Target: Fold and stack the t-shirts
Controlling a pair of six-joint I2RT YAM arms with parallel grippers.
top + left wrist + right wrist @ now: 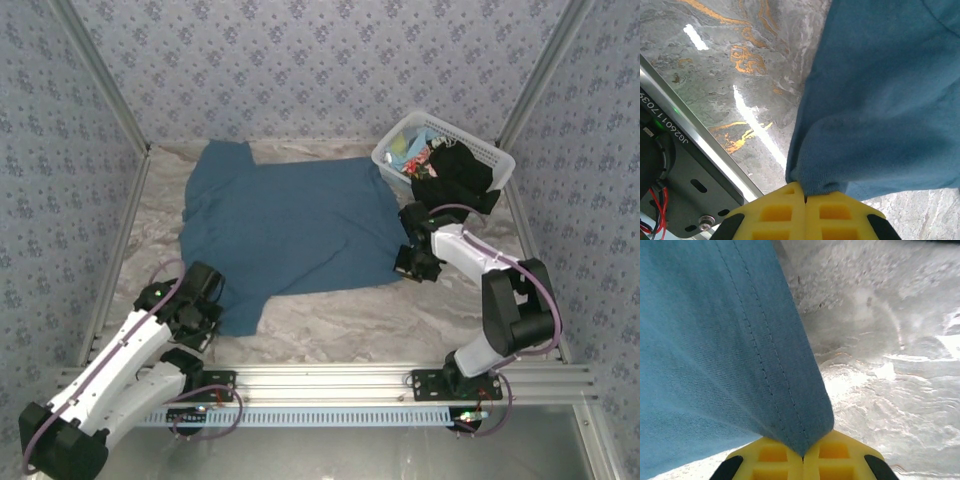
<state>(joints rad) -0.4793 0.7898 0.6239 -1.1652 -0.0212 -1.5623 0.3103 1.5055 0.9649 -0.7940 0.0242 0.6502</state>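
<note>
A dusty medium-blue t-shirt (285,225) lies spread across the middle of the marbled table. My left gripper (205,300) is shut on the shirt's near left sleeve, and the blue cloth (880,100) bunches out from between the yellow fingers (775,212). My right gripper (408,262) is shut on the shirt's near right hem corner; the stitched hem (765,365) runs into the closed yellow fingers (837,452). A black t-shirt (455,175) hangs over the rim of the white basket, with light blue and multicoloured cloth (415,150) beside it inside.
The white lattice basket (490,150) stands at the back right corner. Metal frame posts and patterned walls close in the table on the left, right and back. An aluminium rail (330,382) with both arm bases runs along the near edge. Bare marble (350,315) lies between shirt and rail.
</note>
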